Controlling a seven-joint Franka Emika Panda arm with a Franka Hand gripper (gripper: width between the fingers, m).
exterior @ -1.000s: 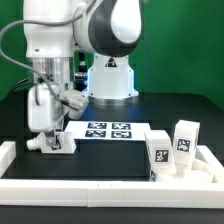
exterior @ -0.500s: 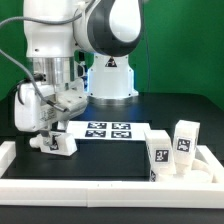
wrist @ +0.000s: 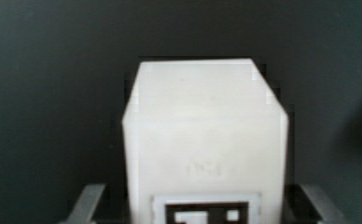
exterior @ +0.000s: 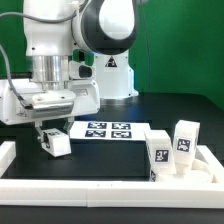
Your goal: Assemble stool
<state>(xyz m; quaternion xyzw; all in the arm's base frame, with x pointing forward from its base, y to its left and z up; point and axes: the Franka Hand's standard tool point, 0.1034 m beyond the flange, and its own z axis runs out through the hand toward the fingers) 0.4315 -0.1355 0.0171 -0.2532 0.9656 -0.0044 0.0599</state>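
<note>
Jaws clamped on a leg (wrist: pixel 199 130), from what I can see. The wrist view shows one of the fingers (wrist: pixel 96 204) on each flank, and the white body fills the gap between them. Its tagged end sits nearest the camera and the far end points away over the dark table (exterior: pixel 190 110).

From outside, the gripper (exterior: pixel 52 137) hangs low on the exterior view's left. The leg is in its tips, just beside the marker board (exterior: pixel 108 130) and behind the front rail (exterior: pixel 90 188). I can't tell whether the leg's underside touches the table.

I read this as the setting down of this leg. To do it well, I'd set the leg down, open the jaws and come straight up before swinging anywhere, so nothing scrapes the board or catches the rail. It looks centred between the pads and roughly square to them, which is good. A skewed hold could let it twist.

Two more legs (exterior: pixel 170 148) stand close together on the exterior view's right, so I'd steer wide of them.
</note>
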